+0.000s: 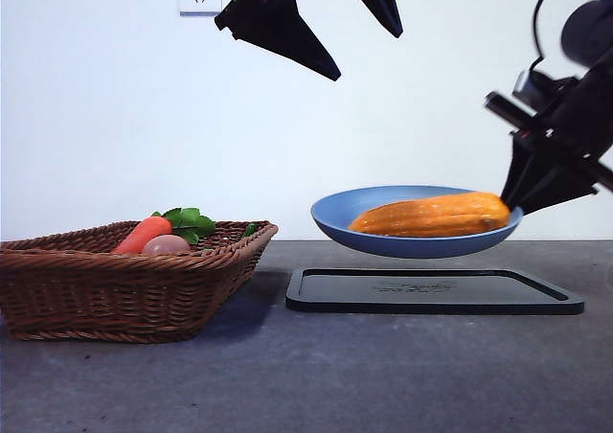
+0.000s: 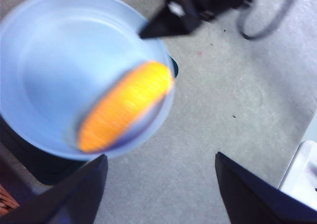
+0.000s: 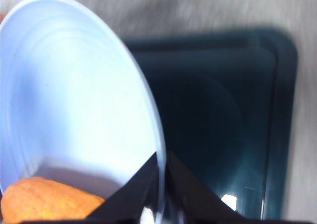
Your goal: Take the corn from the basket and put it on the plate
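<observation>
Corn (image 1: pixel 433 216): one long orange-yellow cob, lying lengthwise in the plate (image 1: pixel 337 215), its right end close to the rim where my right gripper (image 1: pixel 522 195) bites; from the left wrist camera it sits toward one side of the dish, blurred.

Plate: round, blue, shallow; held clear of the table, hanging above the black tray (image 1: pixel 433 290) and not touching it; slightly tilted.

My right gripper: at the right of the scene, jaws clenched on the plate's right rim, one jaw above the rim and one below; the right wrist camera shows both jaws pinched together over the blue edge, with the dark tray beneath.

My left gripper (image 1: pixel 330 26): high at the top of the scene, above and to the left of the plate; jaws spread wide, grasping nothing; the left wrist camera looks down on the plate and corn from above.

Basket (image 1: pixel 67 289): brown wicker, on the table at the left, close beside the tray; contents on show: a carrot (image 1: pixel 142 234) with green leaves, and a pale rounded item (image 1: pixel 166 245) just beside it, kind not clear.

Tray: flat, black, rectangular; on the grey table (image 1: pixel 306 376), right of the basket.
</observation>
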